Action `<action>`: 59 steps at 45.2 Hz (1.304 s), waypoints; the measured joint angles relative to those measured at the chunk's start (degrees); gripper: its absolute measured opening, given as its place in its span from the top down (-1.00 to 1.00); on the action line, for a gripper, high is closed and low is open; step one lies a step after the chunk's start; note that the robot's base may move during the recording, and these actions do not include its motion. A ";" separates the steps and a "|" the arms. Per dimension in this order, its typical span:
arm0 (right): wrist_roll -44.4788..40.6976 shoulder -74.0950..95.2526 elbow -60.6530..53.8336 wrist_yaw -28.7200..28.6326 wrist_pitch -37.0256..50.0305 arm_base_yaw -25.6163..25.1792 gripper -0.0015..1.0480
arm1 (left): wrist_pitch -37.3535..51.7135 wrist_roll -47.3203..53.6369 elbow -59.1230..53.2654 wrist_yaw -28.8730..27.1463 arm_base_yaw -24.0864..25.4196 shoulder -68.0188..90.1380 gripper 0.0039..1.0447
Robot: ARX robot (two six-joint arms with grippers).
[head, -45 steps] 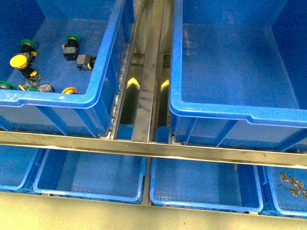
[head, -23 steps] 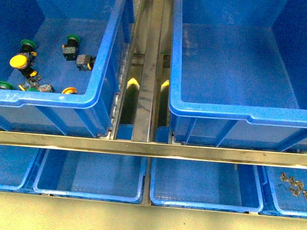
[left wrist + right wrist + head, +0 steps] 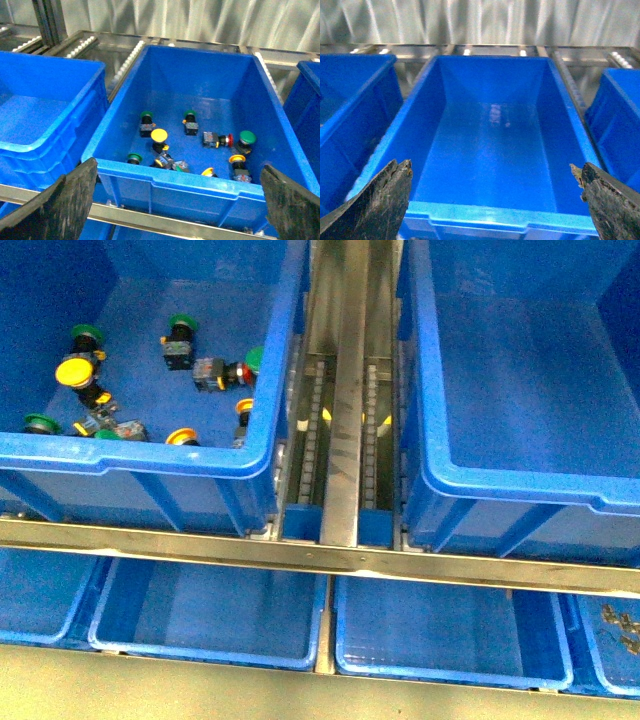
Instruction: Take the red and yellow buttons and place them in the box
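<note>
Approach step, nothing picked yet. The left gripper (image 3: 179,170), jaws wide and empty, faces the source bin (image 3: 175,182): the red button (image 3: 227,139) lies by its right wall, the yellow button (image 3: 158,135) toward its left wall. The right gripper (image 3: 492,167), jaws wide too, faces the box (image 3: 500,216). Next — descend squarely onto one button.

The red button (image 3: 238,373) is lying on its side in the bin (image 3: 150,460) left of the box (image 3: 520,488). The yellow button (image 3: 74,371) is lying farther from it.
</note>
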 joint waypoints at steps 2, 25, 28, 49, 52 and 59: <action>0.00 -0.02 0.00 -0.04 0.00 0.02 -0.88 | 0.00 0.00 0.00 -0.07 0.00 0.00 -0.85; 0.00 0.04 0.00 0.37 0.00 0.02 -0.88 | 0.00 0.00 0.00 0.31 0.02 0.00 -0.85; 0.00 -0.07 0.00 0.37 0.00 0.02 -0.88 | 0.00 0.00 0.00 0.28 0.02 0.00 -0.85; 0.00 -0.04 0.00 0.37 0.00 0.02 -0.88 | 0.00 0.00 0.00 0.31 0.02 0.00 -0.85; 0.02 -0.04 0.00 0.37 0.00 0.02 -0.88 | 0.00 0.00 0.00 0.28 0.02 0.00 -0.85; 0.02 -0.02 0.00 0.44 0.00 0.02 -0.88 | -11.56 -7.54 5.01 -7.34 -3.80 7.34 -0.85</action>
